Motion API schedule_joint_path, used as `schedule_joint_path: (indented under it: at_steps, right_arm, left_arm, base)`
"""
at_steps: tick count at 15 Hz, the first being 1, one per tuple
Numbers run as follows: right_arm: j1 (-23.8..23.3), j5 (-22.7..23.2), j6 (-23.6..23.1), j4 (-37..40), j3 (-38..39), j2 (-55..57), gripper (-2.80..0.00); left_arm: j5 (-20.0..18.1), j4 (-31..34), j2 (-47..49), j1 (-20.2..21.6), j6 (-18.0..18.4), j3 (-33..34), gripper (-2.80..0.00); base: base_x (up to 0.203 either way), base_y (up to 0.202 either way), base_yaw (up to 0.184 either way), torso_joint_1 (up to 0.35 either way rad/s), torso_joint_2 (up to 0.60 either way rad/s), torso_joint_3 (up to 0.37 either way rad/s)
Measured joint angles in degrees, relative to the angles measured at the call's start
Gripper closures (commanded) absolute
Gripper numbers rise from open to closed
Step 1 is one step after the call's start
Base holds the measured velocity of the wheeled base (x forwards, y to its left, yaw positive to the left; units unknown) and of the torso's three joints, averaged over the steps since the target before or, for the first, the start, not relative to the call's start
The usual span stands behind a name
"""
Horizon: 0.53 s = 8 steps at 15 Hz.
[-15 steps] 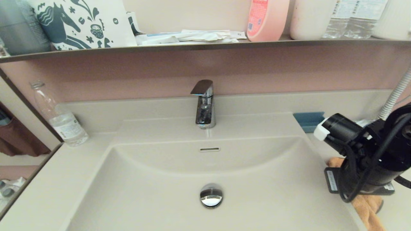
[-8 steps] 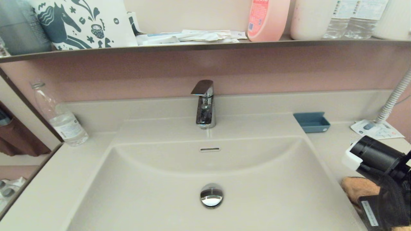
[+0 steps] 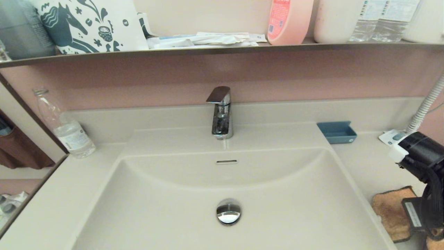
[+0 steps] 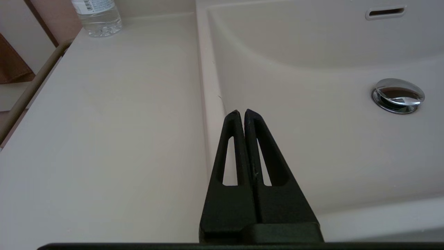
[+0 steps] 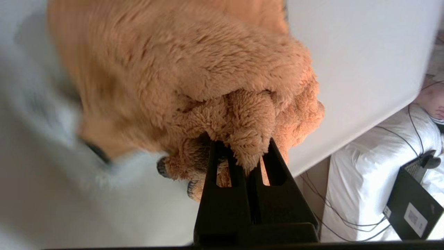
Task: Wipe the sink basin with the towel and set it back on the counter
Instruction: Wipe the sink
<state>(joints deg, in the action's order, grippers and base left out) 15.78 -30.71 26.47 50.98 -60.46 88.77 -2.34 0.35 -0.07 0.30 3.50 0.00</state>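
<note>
Right hand [image 5: 242, 152] pinched shut on orange towel [image 5: 180, 76], over tabletop [image 3: 360, 163] at right of sink basin [image 3: 173, 194].
Towel partly spread on tabletop, bunched fold held between fingers. Left hand [image 4: 241, 113] parked over basin's left rim, fingers closed together, holding nothing. Drain plug [image 3: 228, 211] uncovered.

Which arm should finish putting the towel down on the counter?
Right. Its end effector is shut on the towel above the counter on the right of the basin. The left end effector is shut and empty at the basin's opposite edge.
</note>
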Motion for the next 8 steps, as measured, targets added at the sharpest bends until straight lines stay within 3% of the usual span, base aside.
schedule_joint_path:
  at_steps: [4,8]
  right_arm:
    - [-4.23,0.5,-2.22,-3.65,-5.25,3.1,0.0]
    - [0.62,2.69,1.91,-4.75,-2.98,6.0,0.0]
  left_arm:
    - [0.01,0.0,0.0,0.0,-0.02,0.0,0.0]
    - [-0.03,0.0,0.0,0.02,0.0,0.0,0.0]
  base:
    - [0.0,0.0,0.0,0.0,0.0,0.0]
    - [0.0,0.0,0.0,0.0,0.0,0.0]
